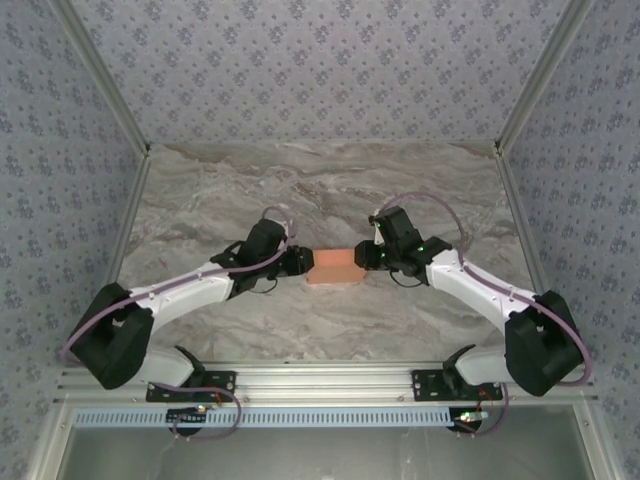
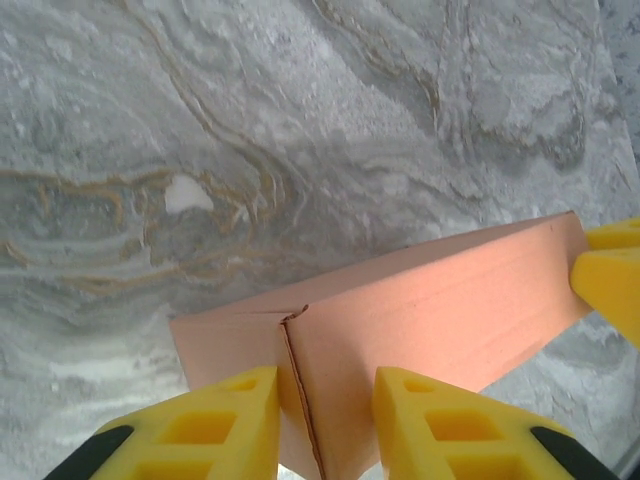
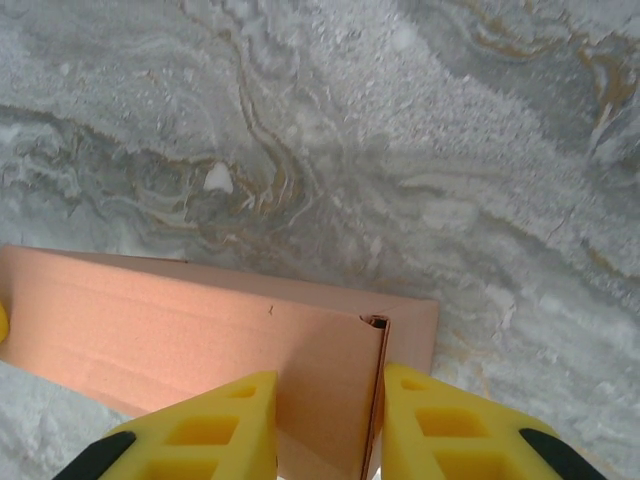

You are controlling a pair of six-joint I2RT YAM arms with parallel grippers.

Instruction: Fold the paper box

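Where the left claw (image 2: pixel 325 378) sits, its two yellow fingers (image 2: pixel 225 420) press on either side of one end of the paper box (image 2: pixel 440 300), so it is clamped on the cardboard. The fingers' lower parts are cut off by the bottom of the left wrist view, and the box's near corner drops out of sight between them. A thin dark seam (image 2: pixel 300 400) runs down the box face in that gap. The right claw (image 3: pixel 330 375) is clamped on the opposite end in the same way, a flap edge (image 3: pixel 378 400) standing just beside one of its yellow pads (image 3: pixel 210 430). At the far end of the box, the left wrist view catches the other claw's yellow fingertips (image 2: pixel 610 280), cut by the frame's edge. The right wrist view has just a yellow sliver (image 3: pixel 3 322) at its border, too small to identify. From above, the left claw (image 1: pixel 300 262) and right claw (image 1: pixel 365 256) meet the salmon-orange paper box (image 1: pixel 334 266) from opposite sides near the middle of the marble table (image 1: pixel 330 190). Dark wrist housings hide the fingers there, and whether the box rests on the marble or is lifted off it cannot be told
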